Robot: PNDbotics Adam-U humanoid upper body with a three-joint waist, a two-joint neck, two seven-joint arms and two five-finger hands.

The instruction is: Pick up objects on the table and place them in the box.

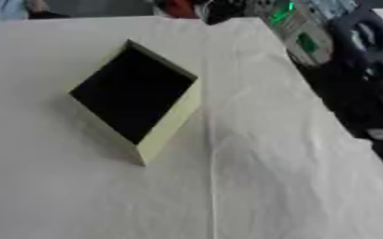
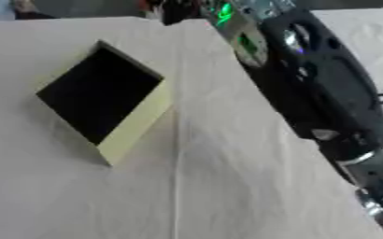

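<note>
Box (image 1: 133,98) sits on the table (image 1: 293,177), left of the middle and toward the far side, turned so that one corner points at me and another points away. Its inside looks black and I can make out nothing in it. Its walls are pale yellow, and the wall on the near right side shows as a long light strip running down to the nearest corner. The table is covered with a whitish cloth, and a faint crease runs down the cloth from just beside the box's right corner toward my edge.

My right arm (image 2: 334,98) comes in along the right edge of the table, a big black shape with a silver joint lower down near the bottom right corner. It shows best in the right eye view; in the left eye view less of it is seen. I cannot find my right hand in either view, so I cannot say how its fingers stand. My left hand shows in neither view, so its fingers are unknown to me as well.

On my right arm, near its wrist, there are green lights (image 2: 225,11).
</note>
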